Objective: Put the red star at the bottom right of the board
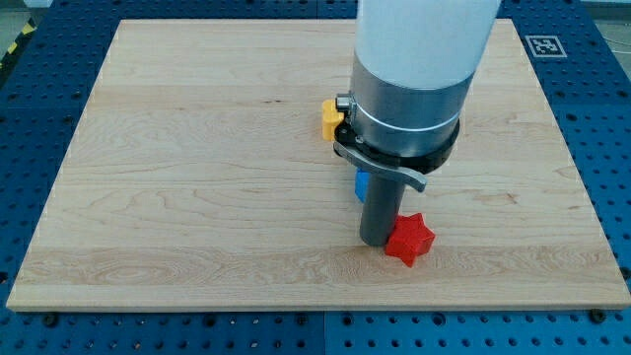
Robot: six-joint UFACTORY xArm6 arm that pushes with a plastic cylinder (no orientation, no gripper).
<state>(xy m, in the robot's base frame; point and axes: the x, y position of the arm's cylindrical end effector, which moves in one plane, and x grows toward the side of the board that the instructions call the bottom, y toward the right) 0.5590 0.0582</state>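
The red star (pixel 410 240) lies on the wooden board (pixel 197 177), right of centre and near the view's bottom. My tip (pixel 376 240) rests on the board and touches the star's left side. A blue block (pixel 361 183) shows only as a sliver behind the rod, above the star. A yellow block (pixel 328 118) sticks out to the left of the arm's body, higher up; its shape is mostly hidden.
The arm's wide white and grey body (pixel 414 69) covers the upper middle of the board. The blue perforated table (pixel 611 148) surrounds the board. A fiducial marker (pixel 543 45) sits at the top right corner.
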